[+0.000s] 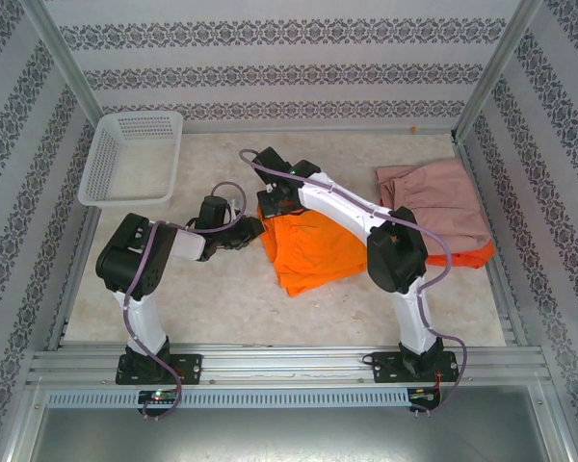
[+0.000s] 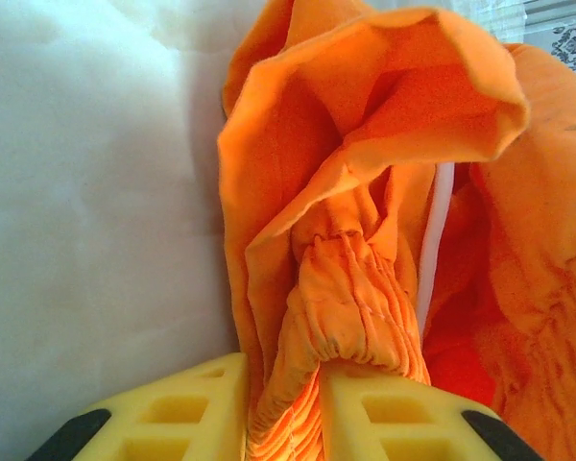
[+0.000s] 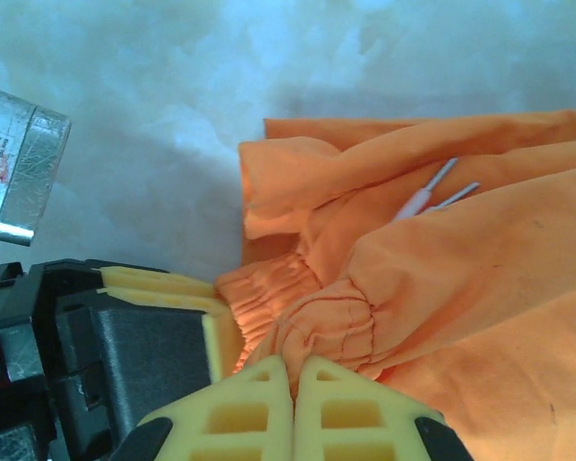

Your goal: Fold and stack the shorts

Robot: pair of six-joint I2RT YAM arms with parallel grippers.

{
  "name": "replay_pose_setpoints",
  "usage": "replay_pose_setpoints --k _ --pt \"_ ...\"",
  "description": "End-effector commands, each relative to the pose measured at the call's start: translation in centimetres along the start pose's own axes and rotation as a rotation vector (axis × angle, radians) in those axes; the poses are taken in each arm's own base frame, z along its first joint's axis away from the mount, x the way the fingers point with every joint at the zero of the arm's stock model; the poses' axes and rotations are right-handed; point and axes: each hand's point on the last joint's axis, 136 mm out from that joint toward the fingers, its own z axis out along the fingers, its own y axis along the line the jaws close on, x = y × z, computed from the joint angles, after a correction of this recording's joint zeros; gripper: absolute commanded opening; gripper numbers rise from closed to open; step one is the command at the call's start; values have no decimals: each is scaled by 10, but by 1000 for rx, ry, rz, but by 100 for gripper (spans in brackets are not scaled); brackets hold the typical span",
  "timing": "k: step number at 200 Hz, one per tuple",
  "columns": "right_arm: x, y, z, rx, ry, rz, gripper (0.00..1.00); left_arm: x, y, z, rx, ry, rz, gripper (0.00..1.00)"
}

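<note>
Orange shorts (image 1: pixel 313 252) lie crumpled; the left gripper (image 2: pixel 283 394) pinches their gathered waistband (image 2: pixel 350 307), while the right gripper (image 3: pixel 294 379) sits closed, fingertips touching that waistband beside it.

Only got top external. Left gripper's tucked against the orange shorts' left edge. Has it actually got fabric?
Observer: Yes. Left gripper is clamped on the orange shorts at the gathered waistband.
Operator: Right one?
Observer: Right gripper has its fingers pressed together at that same waistband; can't tell if fabric is caught.
Operator: Anything loose?
Observer: A white cord shows in the folds beside the waistband.
</note>
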Motion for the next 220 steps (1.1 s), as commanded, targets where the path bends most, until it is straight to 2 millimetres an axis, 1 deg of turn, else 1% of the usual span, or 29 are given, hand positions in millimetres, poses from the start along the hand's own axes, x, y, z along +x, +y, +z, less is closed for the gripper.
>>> replay_pose_setpoints --k 1,25,41,55,70,79,87,106,119,134,142,149,163,167,169,176,188,199,220 --pt "1 26 19 -110 28 60 0 10 32 20 -100 10 -2 23" --pt "8 35 45 -180 64 142 0 13 36 20 -106 8 -4 20" --pt "14 35 66 -197 104 202 0 12 36 14 -118 -10 6 20" --pt "20 33 81 -212 138 242 4 12 39 6 -147 -23 17 20" --pt "22 32 89 -238 155 276 12 12 42 -5 -176 -47 25 23" --pt "20 33 89 -259 153 293 18 12 45 -11 -185 -66 25 23" --pt "17 34 87 -279 146 306 24 11 46 -18 -185 -92 22 28" --pt "1 38 71 -348 114 332 34 9 42 -37 -166 -154 17 30" --pt "-15 40 50 -415 76 353 41 7 35 -51 -157 -188 32 36" --pt "-35 39 18 -471 15 363 47 2 18 -67 -138 -229 70 40" --pt "-44 35 -1 -489 -25 364 54 -2 5 -76 -120 -246 96 44" --pt "-50 31 -18 -500 -60 361 59 -5 -10 -83 -91 -256 124 49" --pt "-59 16 -50 -508 -136 360 68 -8 -47 -91 5 -243 182 59" --pt "-59 13 -56 -507 -150 358 70 -8 -58 -92 31 -234 196 61" --pt "-60 8 -62 -504 -165 359 72 -9 -63 -93 43 -230 202 62" --pt "-59 -1 -72 -496 -189 359 75 -7 -79 -93 75 -210 220 65" --pt "-53 -23 -85 -465 -219 362 80 -3 -104 -92 115 -183 254 71" --pt "-45 -43 -94 -440 -238 364 82 2 -124 -87 152 -162 279 76" --pt "-25 -86 -102 -382 -267 373 81 15 -155 -68 237 -97 285 77"
